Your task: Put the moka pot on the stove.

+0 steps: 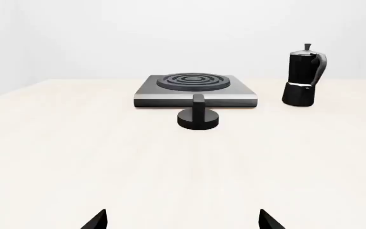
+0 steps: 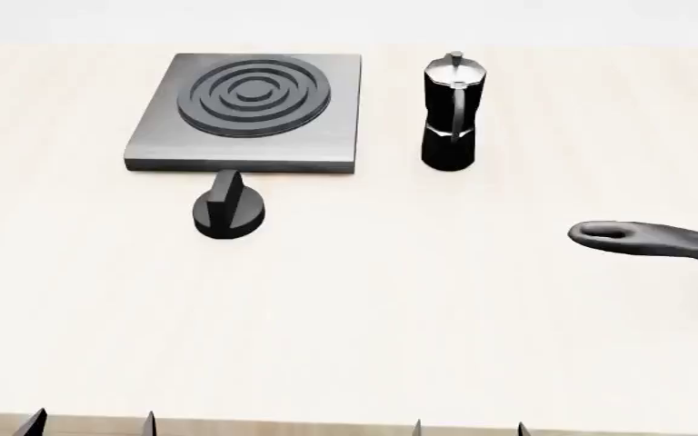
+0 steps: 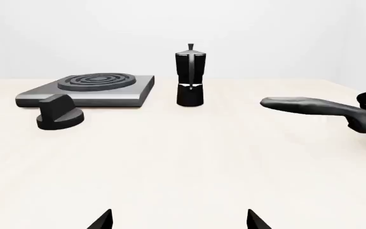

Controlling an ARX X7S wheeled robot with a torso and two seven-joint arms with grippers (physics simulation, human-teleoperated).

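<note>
The moka pot (image 2: pixel 453 113) stands upright on the table just right of the stove (image 2: pixel 324 136); it is black with a silver lid and a side handle. It also shows in the left wrist view (image 1: pixel 304 76) and the right wrist view (image 3: pixel 190 76). The stove, a grey plate with a ring burner, shows in the left wrist view (image 1: pixel 196 95) and the right wrist view (image 3: pixel 87 95). My left gripper (image 2: pixel 90 423) and right gripper (image 2: pixel 471 427) are both open and empty at the table's near edge, far from the pot. Only their fingertips show.
A short black round knob (image 2: pixel 229 211) sits on the table just in front of the stove. A long black pan handle (image 2: pixel 653 241) reaches in from the right edge, nearer than the pot. The table (image 2: pixel 385 309) is pale wood.
</note>
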